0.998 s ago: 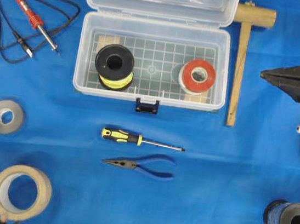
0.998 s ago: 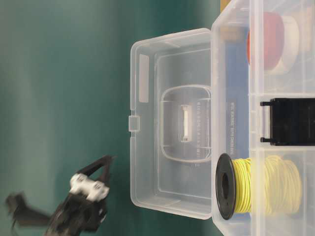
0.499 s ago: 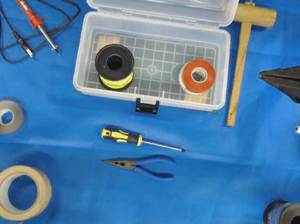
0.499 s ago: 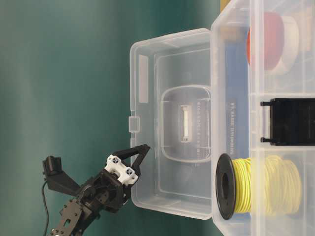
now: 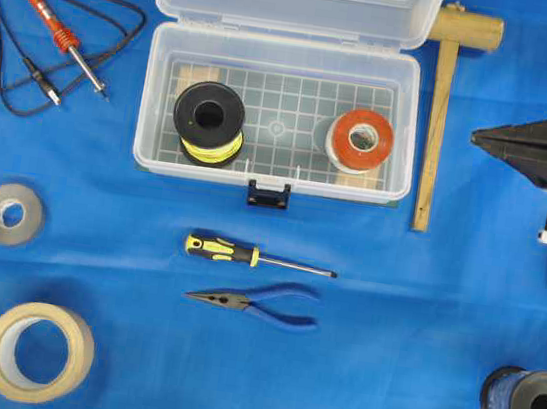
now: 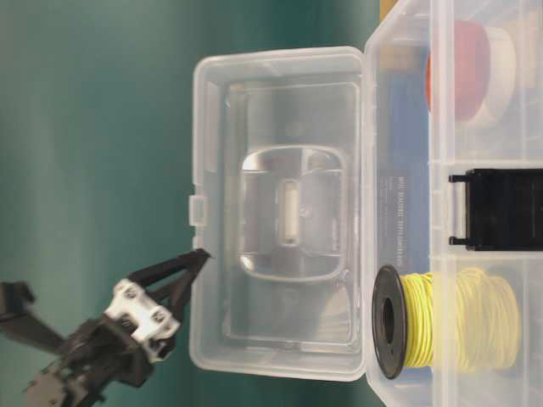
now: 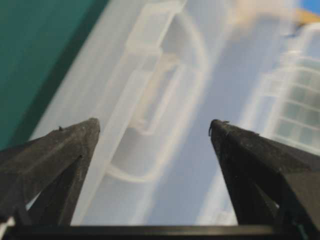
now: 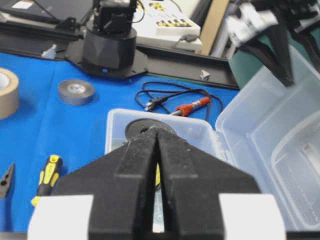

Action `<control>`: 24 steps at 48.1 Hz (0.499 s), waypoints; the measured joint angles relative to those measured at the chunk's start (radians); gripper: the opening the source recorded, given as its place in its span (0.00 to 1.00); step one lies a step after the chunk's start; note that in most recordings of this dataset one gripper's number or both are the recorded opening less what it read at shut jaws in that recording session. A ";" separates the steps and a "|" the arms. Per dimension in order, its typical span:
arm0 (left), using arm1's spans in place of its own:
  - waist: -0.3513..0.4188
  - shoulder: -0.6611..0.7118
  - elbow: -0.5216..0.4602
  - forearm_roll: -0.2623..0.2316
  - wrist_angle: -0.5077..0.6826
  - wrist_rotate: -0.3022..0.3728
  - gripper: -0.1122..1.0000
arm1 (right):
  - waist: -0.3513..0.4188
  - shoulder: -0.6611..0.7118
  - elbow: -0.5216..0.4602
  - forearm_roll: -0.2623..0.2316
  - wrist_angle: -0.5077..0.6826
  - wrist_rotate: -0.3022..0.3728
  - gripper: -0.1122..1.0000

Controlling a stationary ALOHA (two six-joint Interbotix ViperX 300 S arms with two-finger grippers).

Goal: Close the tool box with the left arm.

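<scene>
Tool box: sits open on the blue cloth, top centre in the overhead view, latch on the near wall.
Lid: raised behind the base; handle recess faces the camera in the table-level view.
Inside: yellow wire spool on the left of the grid floor, red spool on the right.
Left gripper: released, jaws spread, tips at the lid's free edge near its corner; the wrist view looks between the fingers at the lid.
Right gripper: clenched, jaws pressed together, empty, well right of the box, beyond the mallet.
In front of box: screwdriver, pliers.
</scene>
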 measured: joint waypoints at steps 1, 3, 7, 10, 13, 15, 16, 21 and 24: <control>-0.011 -0.008 0.005 0.000 0.005 -0.002 0.92 | 0.002 0.000 0.000 0.000 0.000 0.000 0.10; -0.031 -0.025 0.012 0.000 0.009 -0.003 0.92 | 0.000 0.000 0.000 0.002 0.000 -0.003 0.10; -0.074 -0.052 0.031 0.000 0.015 -0.009 0.92 | 0.000 0.000 0.000 0.000 0.000 -0.003 0.10; -0.107 -0.072 0.044 0.000 0.017 -0.021 0.92 | 0.002 0.000 0.000 0.000 0.000 -0.003 0.10; -0.138 -0.091 0.061 0.000 0.017 -0.032 0.92 | 0.000 -0.002 0.000 0.000 0.000 -0.003 0.10; -0.160 -0.104 0.074 0.000 0.018 -0.043 0.92 | 0.000 -0.002 0.000 0.000 0.000 -0.003 0.10; -0.170 -0.110 0.080 -0.002 0.018 -0.048 0.92 | 0.000 -0.002 0.000 0.000 0.000 -0.003 0.10; -0.238 -0.140 0.115 -0.005 0.029 -0.092 0.92 | 0.000 -0.002 0.000 0.000 0.000 -0.003 0.10; -0.276 -0.156 0.143 -0.012 0.037 -0.121 0.92 | 0.000 -0.003 0.000 0.000 0.000 -0.003 0.10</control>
